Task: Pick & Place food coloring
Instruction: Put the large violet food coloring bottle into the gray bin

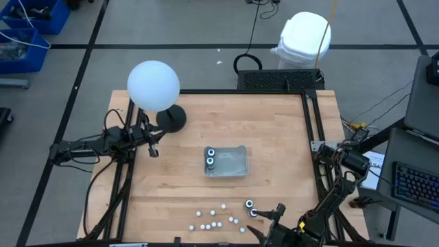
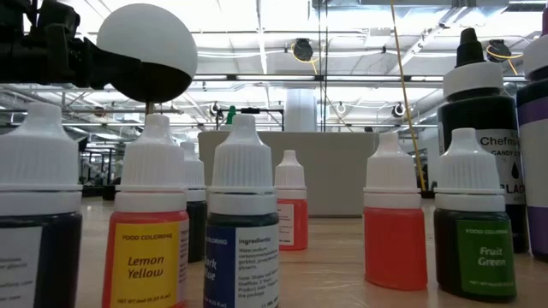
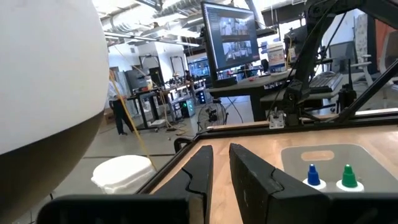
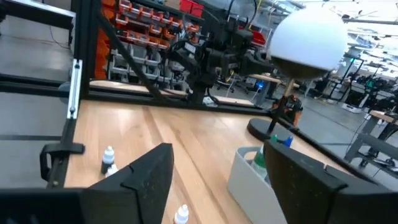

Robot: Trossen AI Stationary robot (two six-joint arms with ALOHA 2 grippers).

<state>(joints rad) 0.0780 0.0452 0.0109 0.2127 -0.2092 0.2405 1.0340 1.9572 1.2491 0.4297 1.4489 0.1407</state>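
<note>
The food coloring is small dropper bottles. Two of them (image 1: 210, 157) stand upright in the grey tray (image 1: 235, 165) at mid-table; their blue and green tips (image 3: 329, 176) show in the left wrist view. Two dark-bodied ones (image 1: 251, 208) and several white-capped ones (image 1: 214, 218) stand on the wood by the near edge, and they fill the low view (image 2: 242, 231). My right gripper (image 1: 276, 214) (image 4: 217, 180) is open just right of the dark pair, with nothing between its fingers. My left gripper (image 1: 152, 147) (image 3: 221, 171) hovers near the table's left side, its fingers a narrow gap apart.
A lamp with a white globe (image 1: 153, 85) on a black round base (image 1: 171, 118) stands at the far left of the table, close to my left gripper. Black frame rails (image 1: 312, 130) run along the table's right and far sides. Bare wood lies between the tray and the bottles at the near edge.
</note>
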